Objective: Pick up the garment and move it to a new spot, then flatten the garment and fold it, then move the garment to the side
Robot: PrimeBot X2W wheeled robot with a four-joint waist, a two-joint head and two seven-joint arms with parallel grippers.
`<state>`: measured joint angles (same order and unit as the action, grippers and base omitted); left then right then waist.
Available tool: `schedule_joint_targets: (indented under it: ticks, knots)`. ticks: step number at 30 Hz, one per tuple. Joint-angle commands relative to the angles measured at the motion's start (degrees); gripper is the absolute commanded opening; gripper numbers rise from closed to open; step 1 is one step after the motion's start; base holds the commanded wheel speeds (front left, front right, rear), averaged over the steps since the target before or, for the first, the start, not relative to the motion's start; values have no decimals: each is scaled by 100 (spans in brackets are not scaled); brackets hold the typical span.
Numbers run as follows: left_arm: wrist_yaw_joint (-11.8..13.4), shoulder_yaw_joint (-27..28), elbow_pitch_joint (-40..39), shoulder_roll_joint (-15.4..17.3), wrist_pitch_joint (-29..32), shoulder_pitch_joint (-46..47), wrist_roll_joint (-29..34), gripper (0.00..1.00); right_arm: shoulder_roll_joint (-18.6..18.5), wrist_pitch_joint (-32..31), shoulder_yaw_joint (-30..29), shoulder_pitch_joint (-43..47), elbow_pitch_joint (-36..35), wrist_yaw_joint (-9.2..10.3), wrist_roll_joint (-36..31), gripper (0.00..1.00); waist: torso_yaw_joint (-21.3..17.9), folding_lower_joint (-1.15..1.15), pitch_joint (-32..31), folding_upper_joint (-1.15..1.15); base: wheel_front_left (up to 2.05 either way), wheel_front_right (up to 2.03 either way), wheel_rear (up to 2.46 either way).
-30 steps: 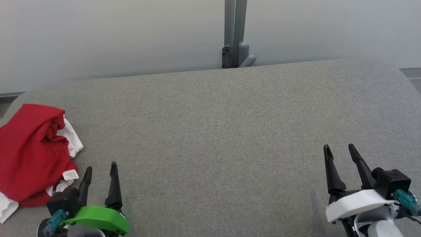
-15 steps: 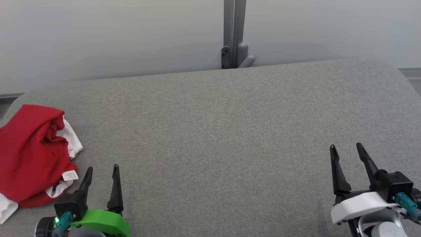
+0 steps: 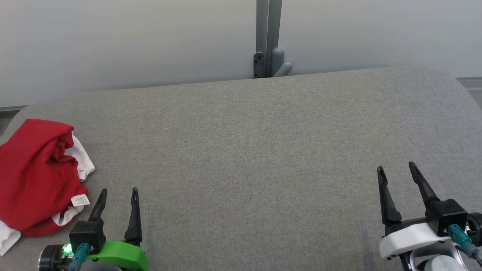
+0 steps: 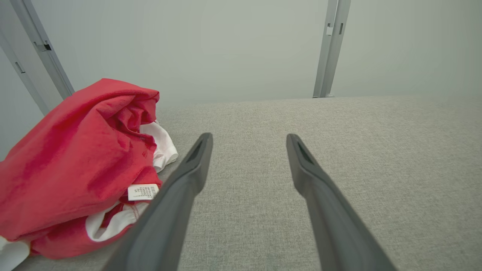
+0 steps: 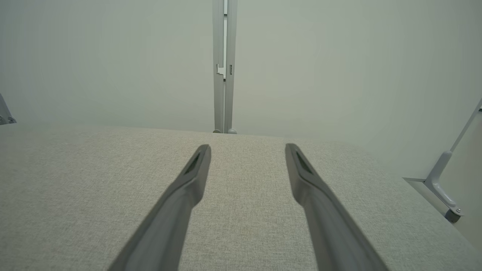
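At the left edge of the head view, the garment (image 3: 35, 177) lies in a crumpled red heap with white parts poking out beside and beneath it, and the frame cuts off its outer side. Its small white label (image 3: 80, 200) sits at the heap's lower right, just beside the left gripper (image 3: 119, 191). That gripper is at the lower left, fingers spread, gripping nothing and pointing past the heap, not at it. The grey padded surface (image 3: 244, 150) runs bare across the middle of the frame, below a grey post (image 3: 266, 37) at the top centre. At the lower right, well apart from the cloth, the right gripper (image 3: 395, 166) is likewise spread and empty.

The pickup looks not yet begun. The heap is bunched and layered, so a shallow pinch may catch only the label or one loose fold, and the rest would then trail or slip free. A sideways nudge could also push it off the near left edge.
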<state>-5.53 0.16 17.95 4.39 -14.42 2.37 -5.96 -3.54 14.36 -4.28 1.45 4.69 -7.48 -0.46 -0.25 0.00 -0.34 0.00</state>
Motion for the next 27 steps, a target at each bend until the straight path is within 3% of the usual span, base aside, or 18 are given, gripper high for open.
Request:
schedule_joint_targets:
  ticks: [1,27]
  knots:
    - [-18,27,7,2,-45,-56,136,100,-2,56,-8,65,-45,-2,-121,100,3,0,2,0,0,0,0]
    - [-123,74,132,-68,-76,70,124,100,38,88,-60,63,-2,-3,-2,100,36,0,60,0,0,0,0]
